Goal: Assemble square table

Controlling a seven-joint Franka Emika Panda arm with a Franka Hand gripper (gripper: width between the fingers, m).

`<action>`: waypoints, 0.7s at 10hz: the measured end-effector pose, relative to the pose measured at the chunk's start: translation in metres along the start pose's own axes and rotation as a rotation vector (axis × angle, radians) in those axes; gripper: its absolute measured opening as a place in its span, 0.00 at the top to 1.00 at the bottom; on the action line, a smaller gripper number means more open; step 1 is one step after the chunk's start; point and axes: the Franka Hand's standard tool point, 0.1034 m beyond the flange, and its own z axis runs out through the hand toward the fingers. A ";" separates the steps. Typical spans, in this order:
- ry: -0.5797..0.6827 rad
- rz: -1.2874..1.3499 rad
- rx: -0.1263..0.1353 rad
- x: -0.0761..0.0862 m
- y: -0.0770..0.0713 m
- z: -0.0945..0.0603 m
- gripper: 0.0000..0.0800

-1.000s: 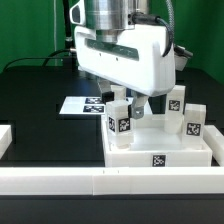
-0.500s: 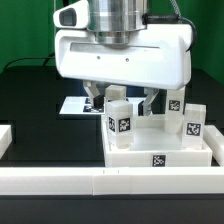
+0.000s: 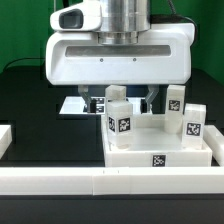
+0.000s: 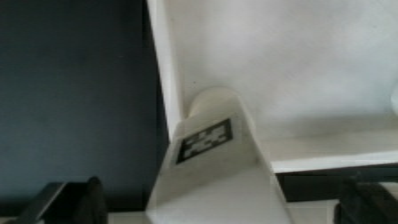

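Note:
The white square tabletop point(image 3: 160, 152) lies rim up near the front rail, and several white tagged legs stand upright in it. One leg point(image 3: 118, 122) stands at the corner on the exterior view's left, and two more legs point(image 3: 193, 120) stand on the right. My gripper point(image 3: 122, 101) hangs open just above and behind that left leg, one dark finger point(image 3: 95, 100) on each side. In the wrist view the tagged leg point(image 4: 214, 150) rises between my spread fingers point(image 4: 71, 205), which do not touch it, and my gripper point(image 4: 214, 208) holds nothing. The tabletop floor point(image 4: 285, 70) fills the view beyond the leg.
The marker board point(image 3: 78, 105) lies flat on the black table behind the tabletop, on the exterior view's left. A long low white rail point(image 3: 100, 181) runs along the front edge. A short white block point(image 3: 5, 136) sits at the far left.
The hand has swivelled until it faces the camera broadside. Its fingers now sit on either side of the left leg. The jaws stayed open.

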 end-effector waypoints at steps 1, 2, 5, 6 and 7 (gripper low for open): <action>-0.002 -0.084 -0.009 0.000 0.001 0.000 0.19; -0.003 -0.106 -0.011 0.000 0.001 0.000 0.20; -0.004 -0.117 -0.014 0.000 0.001 0.000 0.63; -0.003 -0.085 -0.014 0.000 0.001 -0.001 0.64; -0.003 -0.078 -0.014 0.000 0.001 -0.001 0.64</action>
